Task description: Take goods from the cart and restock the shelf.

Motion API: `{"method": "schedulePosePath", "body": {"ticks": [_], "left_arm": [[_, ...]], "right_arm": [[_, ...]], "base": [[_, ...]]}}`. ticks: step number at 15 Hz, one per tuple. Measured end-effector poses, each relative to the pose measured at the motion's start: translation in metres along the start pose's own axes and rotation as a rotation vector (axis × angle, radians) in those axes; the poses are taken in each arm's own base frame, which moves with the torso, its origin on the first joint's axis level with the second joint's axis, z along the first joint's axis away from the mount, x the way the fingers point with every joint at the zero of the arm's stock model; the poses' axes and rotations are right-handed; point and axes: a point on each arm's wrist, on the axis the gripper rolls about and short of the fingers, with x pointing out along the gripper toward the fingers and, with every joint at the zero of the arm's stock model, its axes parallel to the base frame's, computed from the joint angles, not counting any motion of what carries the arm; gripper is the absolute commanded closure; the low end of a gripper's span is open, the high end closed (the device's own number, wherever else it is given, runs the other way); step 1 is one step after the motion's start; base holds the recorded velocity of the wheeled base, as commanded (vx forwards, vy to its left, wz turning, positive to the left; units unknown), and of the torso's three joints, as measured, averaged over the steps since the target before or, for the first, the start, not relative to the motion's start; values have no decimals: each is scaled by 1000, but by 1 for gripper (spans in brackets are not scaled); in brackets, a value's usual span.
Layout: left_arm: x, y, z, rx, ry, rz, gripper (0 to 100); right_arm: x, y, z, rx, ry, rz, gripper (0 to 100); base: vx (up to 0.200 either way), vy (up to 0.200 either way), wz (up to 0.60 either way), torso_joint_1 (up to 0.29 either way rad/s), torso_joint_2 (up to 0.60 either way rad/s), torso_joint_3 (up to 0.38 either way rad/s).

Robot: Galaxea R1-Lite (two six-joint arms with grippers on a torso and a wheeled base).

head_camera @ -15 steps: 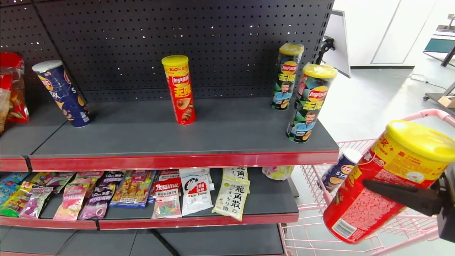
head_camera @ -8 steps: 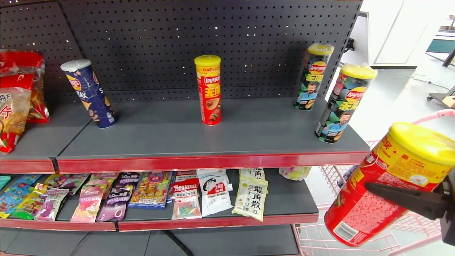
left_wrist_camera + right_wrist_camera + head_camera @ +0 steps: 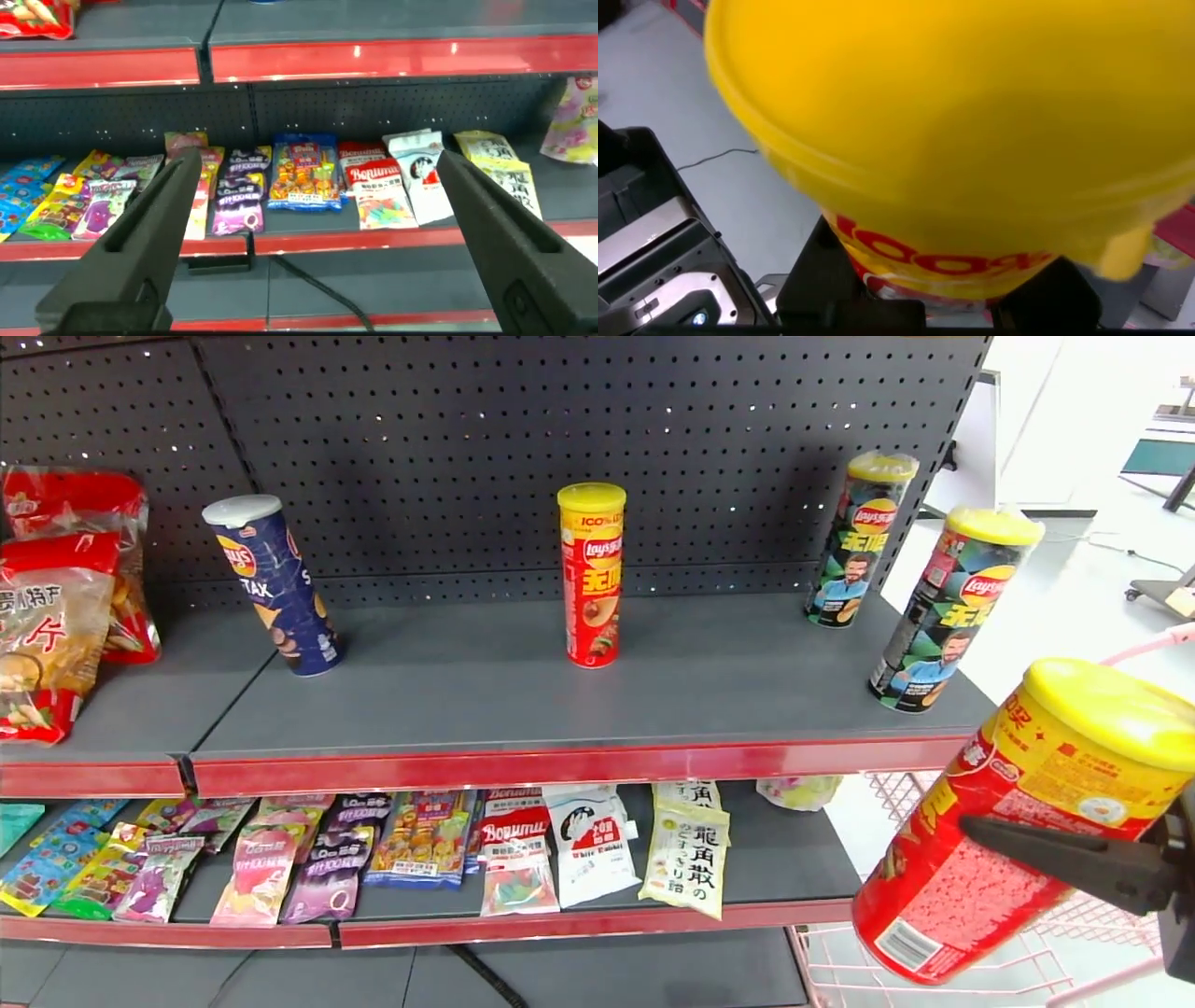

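The left pincer [image 3: 308, 233] is hanging with its fingers spread wide and nothing between them, facing the flat snack packets [image 3: 308, 177] on the lower shelf.

On the grey upper shelf with the red front lip [image 3: 560, 767], a dark blue chip tube with a white lid [image 3: 273, 586] is leaning near the left end. A shelved red tube with a yellow lid [image 3: 592, 575] is standing mid-shelf. Two dark green chip tubes are standing at the right end, one at the back [image 3: 857, 541] and one near the front-right corner [image 3: 952, 597].

Past that end, over the pink wire cart [image 3: 1158, 642], the right pincer [image 3: 1046, 849] is clamping the held red cardboard chip can with a yellow plastic lid [image 3: 943, 896], which is tilting lid-up.

The held can is probably feeling light and stiff. Its glossy wall is looking slippery, and the crisps inside are likely fragile under a hard squeeze. The mid-body, where the finger is pressing, is looking like the right hold, not the snap-on lid. Being tall and narrow, it is likely to tip when set down.

The far finger is hiding behind the can. The cart is running off the frame edge, so its contents cannot be made out. In the right wrist view the lid [image 3: 952, 121] is sitting so close that the contact at the grip is hard to judge.
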Motion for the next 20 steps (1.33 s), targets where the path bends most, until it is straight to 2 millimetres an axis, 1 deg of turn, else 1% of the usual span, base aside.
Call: {"method": "schedulePosePath", "body": {"ticks": [5,13,17,18,19,20], "left_arm": [[0,0,0,0,1,0,0],[0,0,0,-3,1,0,0],[1,-1,1,4,14,-45,0],[0,-1,9,0,-6,-54,0],[-2,0,22,-9,-33,-60,0],[-3,0,41,-24,-56,-67,0]], "right_arm": [[1,1,1,-3,-2,9,100],[3,4,2,-18,-3,40,100],[4,5,9,-30,-22,62,100],[4,5,10,-30,-21,64,100],[5,5,11,-33,-25,65,100],[5,5,12,-33,-25,66,100]], "base": [[200,0,0,6,1,3],[0,0,0,0,0,0],[0,0,0,0,0,0],[0,0,0,0,0,0],[0,0,0,0,0,0],[0,0,0,0,0,0]]}}
